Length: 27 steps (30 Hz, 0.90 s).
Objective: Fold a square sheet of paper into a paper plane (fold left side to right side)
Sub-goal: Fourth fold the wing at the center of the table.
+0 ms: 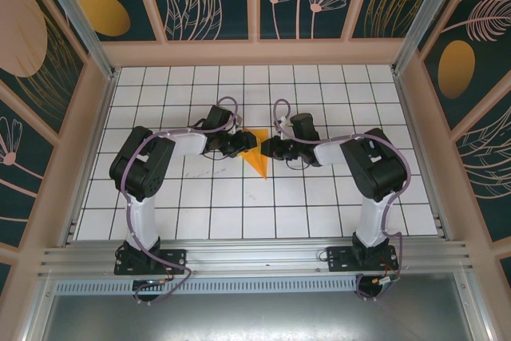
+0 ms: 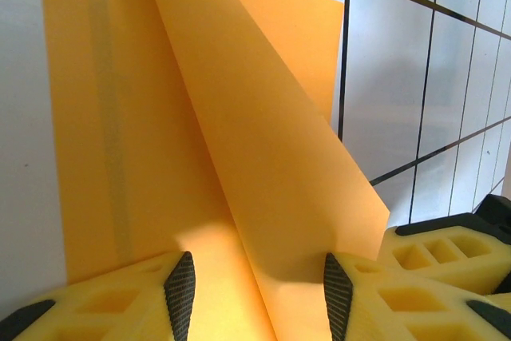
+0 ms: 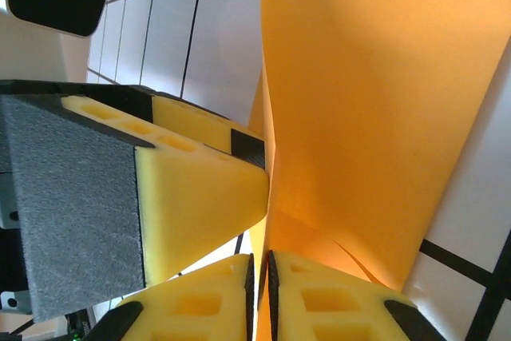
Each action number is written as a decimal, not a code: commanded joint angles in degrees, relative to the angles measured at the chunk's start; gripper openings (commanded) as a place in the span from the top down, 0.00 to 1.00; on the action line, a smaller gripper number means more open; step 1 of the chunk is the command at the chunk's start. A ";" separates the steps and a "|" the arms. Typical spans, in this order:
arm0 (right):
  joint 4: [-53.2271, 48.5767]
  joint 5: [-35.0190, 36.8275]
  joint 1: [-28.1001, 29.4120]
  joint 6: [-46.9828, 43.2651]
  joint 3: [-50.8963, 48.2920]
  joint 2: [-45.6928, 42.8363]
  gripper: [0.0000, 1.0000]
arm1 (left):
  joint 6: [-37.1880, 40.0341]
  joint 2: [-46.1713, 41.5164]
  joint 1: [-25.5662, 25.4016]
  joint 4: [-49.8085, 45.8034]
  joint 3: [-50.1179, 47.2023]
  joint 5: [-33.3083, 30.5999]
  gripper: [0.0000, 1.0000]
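The square sheet of paper (image 1: 257,162) is orange-yellow and folded into a pointed wedge, lying mid-table with its tip toward the near side. My left gripper (image 1: 246,143) is at its left edge, and my right gripper (image 1: 268,148) is at its right edge. In the left wrist view the left gripper (image 2: 258,293) stands open over the paper (image 2: 263,157), with a raised flap running up between its pads (image 2: 180,293). In the right wrist view the right gripper (image 3: 260,293) is shut on a lifted edge of the paper (image 3: 359,101).
The white gridded table (image 1: 160,197) is ringed by pink-framed walls (image 1: 255,52) with a dark patterned print. An aluminium rail (image 1: 255,257) runs along the near edge. A yellow finger of the left gripper (image 3: 200,189) sits just left of the right gripper's jaws.
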 commanded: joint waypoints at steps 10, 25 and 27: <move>-8.19 7.11 0.26 -4.64 2.83 -0.10 1.00 | 2.18 1.85 -0.29 -2.24 -0.29 -3.56 0.50; -11.22 9.14 0.38 -5.88 3.60 0.84 1.00 | 2.18 1.73 -0.20 -2.17 -0.53 -3.64 0.50; -11.50 9.21 0.47 -5.97 3.68 1.14 1.00 | 2.13 1.58 -0.25 -2.19 -0.61 -3.52 0.50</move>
